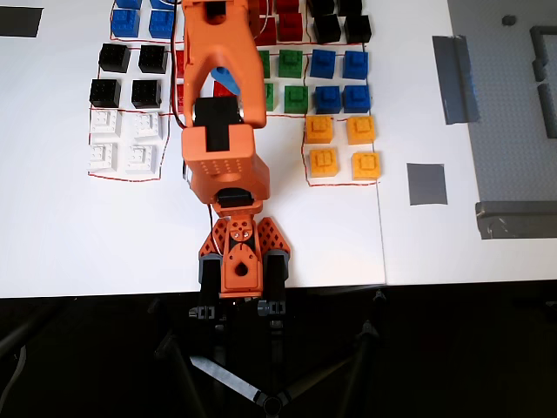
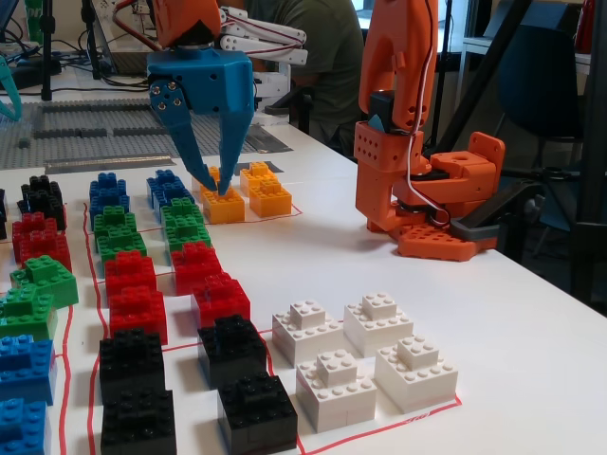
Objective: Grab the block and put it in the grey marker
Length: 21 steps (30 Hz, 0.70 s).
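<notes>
Several green blocks lie in the brick grid, among them one in the overhead view (image 1: pixel 292 63) and one in the fixed view (image 2: pixel 182 220). My blue gripper (image 2: pixel 209 185) hangs shut just above the green and blue bricks, fingers pointing down, with nothing held between them. From overhead the orange arm (image 1: pixel 222 113) covers most of the gripper. The grey marker (image 1: pixel 426 184) is a small square of tape to the right of the grid, with nothing on it. It also shows in the fixed view.
Blue (image 1: pixel 332 63), yellow-orange (image 1: pixel 341 146), red (image 2: pixel 128 275), black (image 1: pixel 132 59) and white (image 1: pixel 124 139) bricks fill the grid. Long grey tape strips (image 1: pixel 457 78) and a grey baseplate (image 1: pixel 522 113) lie right. The arm's base (image 1: pixel 241 261) sits at the table's front edge.
</notes>
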Tool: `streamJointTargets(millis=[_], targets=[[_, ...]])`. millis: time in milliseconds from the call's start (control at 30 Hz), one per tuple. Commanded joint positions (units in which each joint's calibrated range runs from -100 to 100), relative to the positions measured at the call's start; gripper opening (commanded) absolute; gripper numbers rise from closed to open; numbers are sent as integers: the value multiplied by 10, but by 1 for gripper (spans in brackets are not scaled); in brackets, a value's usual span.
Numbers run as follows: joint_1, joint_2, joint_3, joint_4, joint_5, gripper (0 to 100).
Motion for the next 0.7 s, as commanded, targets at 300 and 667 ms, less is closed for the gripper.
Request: streamJointTargets(millis=[300, 667], targets=[[-22, -59, -13, 1, 1, 0], [-10, -62, -19, 0, -11, 0]])
